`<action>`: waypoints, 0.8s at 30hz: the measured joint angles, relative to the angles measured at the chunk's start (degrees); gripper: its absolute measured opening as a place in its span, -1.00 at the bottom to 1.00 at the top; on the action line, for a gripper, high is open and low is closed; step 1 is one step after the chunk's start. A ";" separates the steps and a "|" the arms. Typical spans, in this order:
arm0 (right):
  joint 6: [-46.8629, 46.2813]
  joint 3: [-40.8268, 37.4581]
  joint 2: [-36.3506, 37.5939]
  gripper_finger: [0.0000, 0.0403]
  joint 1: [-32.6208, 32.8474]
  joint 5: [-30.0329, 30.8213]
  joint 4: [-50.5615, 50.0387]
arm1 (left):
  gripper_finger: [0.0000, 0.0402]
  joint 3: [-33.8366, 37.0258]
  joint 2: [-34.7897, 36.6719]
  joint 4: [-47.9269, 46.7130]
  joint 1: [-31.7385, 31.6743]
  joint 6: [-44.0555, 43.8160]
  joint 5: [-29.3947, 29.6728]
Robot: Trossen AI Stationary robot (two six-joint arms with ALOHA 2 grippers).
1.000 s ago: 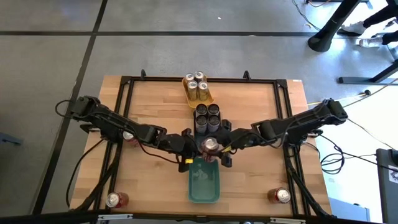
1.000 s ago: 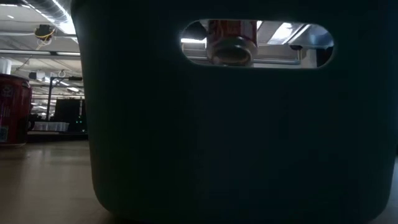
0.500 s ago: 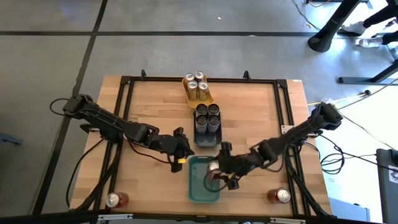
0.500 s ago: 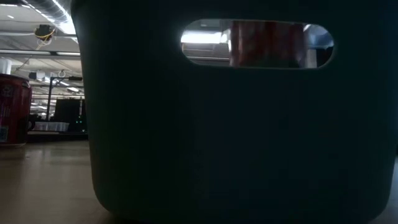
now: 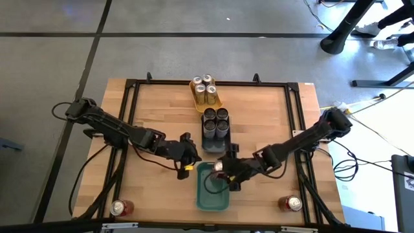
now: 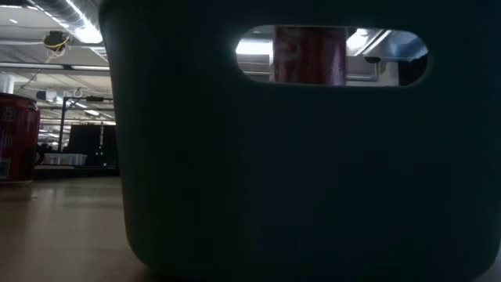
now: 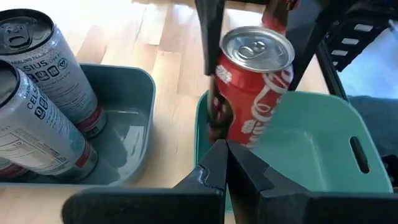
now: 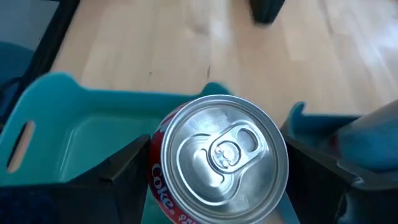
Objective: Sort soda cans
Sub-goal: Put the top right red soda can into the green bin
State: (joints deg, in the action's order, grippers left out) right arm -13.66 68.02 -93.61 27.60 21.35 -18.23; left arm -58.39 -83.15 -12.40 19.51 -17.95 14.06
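Observation:
A red soda can (image 7: 252, 81) with a silver top stands slightly tilted at the far end of the teal tray (image 5: 213, 191). My right gripper (image 5: 224, 169) holds it. The same can (image 6: 309, 55) shows through the tray's handle slot in the low view. My left gripper (image 5: 187, 155) is shut and touches nothing, just left of the teal tray's far end. Gold cans (image 5: 206, 90) stand in a yellow tray. Grey cans (image 5: 216, 122) stand in a dark tray. Two more red cans (image 5: 119, 207) (image 5: 291, 204) stand on the table near its near corners. My right gripper pinches the red can between its two fingers (image 8: 118, 177), one on each side of the can's wall (image 7: 224, 74). The fingers come from above, pointing down along the can's height. The can's lower part is inside the teal tray; the tray wall hides whether it rests on the floor.
A black frame (image 5: 129, 116) runs round the wooden tabletop. The dark tray with grey cans (image 7: 37, 106) stands just beyond the teal tray's far end. Another red can (image 6: 17, 137) shows at the left in the low view. Bare wood lies on either side of the teal tray.
The right gripper carried the red can from between the dark tray and the teal tray toward the near edge, over the teal tray, then back a little to the tray's far end. The left gripper drew away from the can toward the table's left. The teal tray shifted slightly.

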 joint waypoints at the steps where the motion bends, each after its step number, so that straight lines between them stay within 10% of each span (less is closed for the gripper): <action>1: -0.30 -0.38 -0.44 0.45 0.02 -0.08 0.28 | -1.00 0.00 0.00 -0.20 0.00 0.06 0.00; 24: -5.47 -6.97 -2.99 0.67 -0.26 2.50 5.48 | -1.00 0.00 0.00 -0.46 0.00 -0.07 -0.02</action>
State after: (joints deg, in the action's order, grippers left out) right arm -19.13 61.06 -96.60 27.33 23.85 -12.74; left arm -58.39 -83.15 -12.86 19.51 -18.02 14.04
